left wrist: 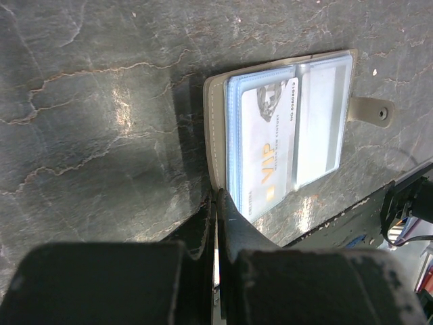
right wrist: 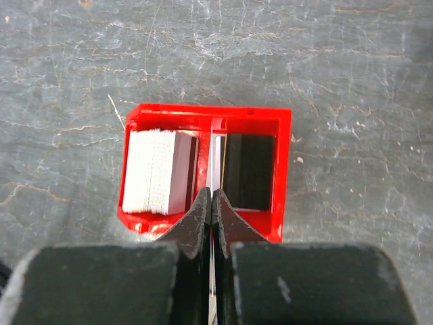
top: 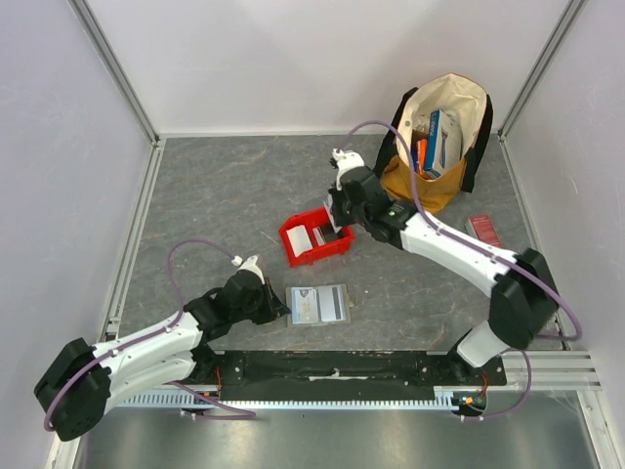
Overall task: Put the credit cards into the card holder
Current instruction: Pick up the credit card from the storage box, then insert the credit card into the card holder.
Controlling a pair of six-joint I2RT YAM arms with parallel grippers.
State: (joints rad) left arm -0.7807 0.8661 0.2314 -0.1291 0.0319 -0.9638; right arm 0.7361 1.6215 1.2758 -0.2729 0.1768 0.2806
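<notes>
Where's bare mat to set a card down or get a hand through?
Free: the far-left mat, between the left rail and the red bin; also the strip between the card holder and the right arm's base. Crowded: far right, with the tote bag and the red ribbed box, and mid-mat, with the right gripper above the bin.

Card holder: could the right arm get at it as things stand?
Probably yes. The card holder lies open and flat, near the red bin where the right gripper hangs shut on a credit card. The left gripper sits only at its left edge, leaving the pockets uncovered.
</notes>
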